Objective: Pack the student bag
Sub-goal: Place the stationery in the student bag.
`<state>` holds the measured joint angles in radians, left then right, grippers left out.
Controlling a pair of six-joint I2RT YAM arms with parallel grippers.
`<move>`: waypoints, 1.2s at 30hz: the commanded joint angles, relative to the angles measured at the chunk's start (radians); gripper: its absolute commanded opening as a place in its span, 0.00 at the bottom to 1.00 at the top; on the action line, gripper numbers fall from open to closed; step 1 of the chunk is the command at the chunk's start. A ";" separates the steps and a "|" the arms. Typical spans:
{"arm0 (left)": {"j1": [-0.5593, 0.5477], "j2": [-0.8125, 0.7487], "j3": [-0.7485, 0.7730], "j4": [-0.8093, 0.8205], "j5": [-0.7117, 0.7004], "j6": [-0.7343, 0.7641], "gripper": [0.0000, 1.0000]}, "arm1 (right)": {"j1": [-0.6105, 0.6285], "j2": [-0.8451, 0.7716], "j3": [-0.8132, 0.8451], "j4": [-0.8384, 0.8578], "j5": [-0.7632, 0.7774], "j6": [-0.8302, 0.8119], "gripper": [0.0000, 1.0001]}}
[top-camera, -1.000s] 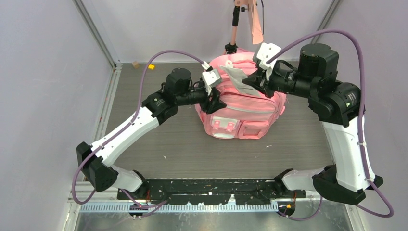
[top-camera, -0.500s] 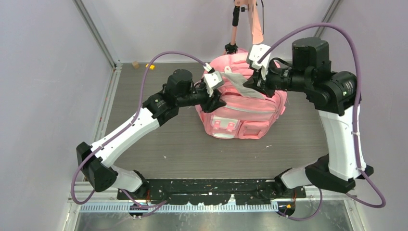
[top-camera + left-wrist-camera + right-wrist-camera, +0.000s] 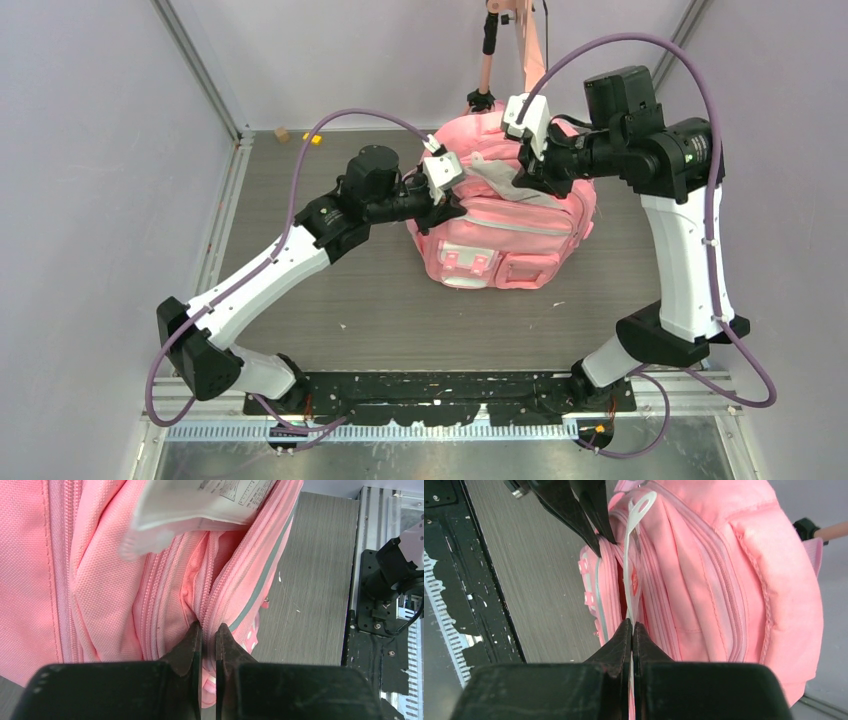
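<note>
A: Quick pass. Where's the student bag (image 3: 505,205)?

B: Standing on the table (image 3: 330,270), far middle, between both arms. Front pockets face the bases, top opening faces up.

A: Left gripper (image 3: 208,630)?

B: Jaws nearly together, pinching the zip edge of the bag on its left side. Looks like fabric between the tips, thin gap only.

A: Right gripper (image 3: 631,626)?

B: Jaws pressed together on a thin white flat thing, a plastic sleeve or folder (image 3: 633,555) by the look of it, seen edge-on in the right wrist view. It has a looped end pointing away from the jaws.

A: The relation that matters?

B: The sleeve's long axis runs along the open slot of the bag, and it sits right in the gap between the zip edges. The slot runs left to right across the bag top. The left jaws hold the near lip, at the slot's left end; the right jaws are over the slot's right half. The right arm is the one carrying the item, so I'd judge it does the pushing in while the left holds the mouth apart.

A: Anything hidden?

B: How deep the sleeve sits inside, can't tell. The bag interior is hidden. The overhead view shows grey-white sheet (image 3: 495,170) at the top, partly behind the right wrist. Print on it is unreadable in the left wrist view. The bag's back and straps are mostly out of sight.
</note>
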<state>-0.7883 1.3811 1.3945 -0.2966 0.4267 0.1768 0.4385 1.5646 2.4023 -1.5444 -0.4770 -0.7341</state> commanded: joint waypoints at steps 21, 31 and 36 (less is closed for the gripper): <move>-0.019 -0.091 -0.021 -0.025 -0.012 0.037 0.41 | -0.099 -0.109 -0.299 0.057 0.053 0.195 0.48; -0.019 -0.134 -0.008 -0.045 -0.105 -0.002 0.67 | -0.099 -0.274 -0.371 0.249 0.080 0.306 0.64; -0.018 -0.139 0.020 -0.036 -0.193 -0.109 0.72 | -0.100 -0.302 -0.430 0.357 0.030 0.386 0.65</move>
<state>-0.8036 1.2732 1.3693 -0.3477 0.3191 0.1593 0.3435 1.2610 2.0174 -1.3258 -0.4179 -0.4408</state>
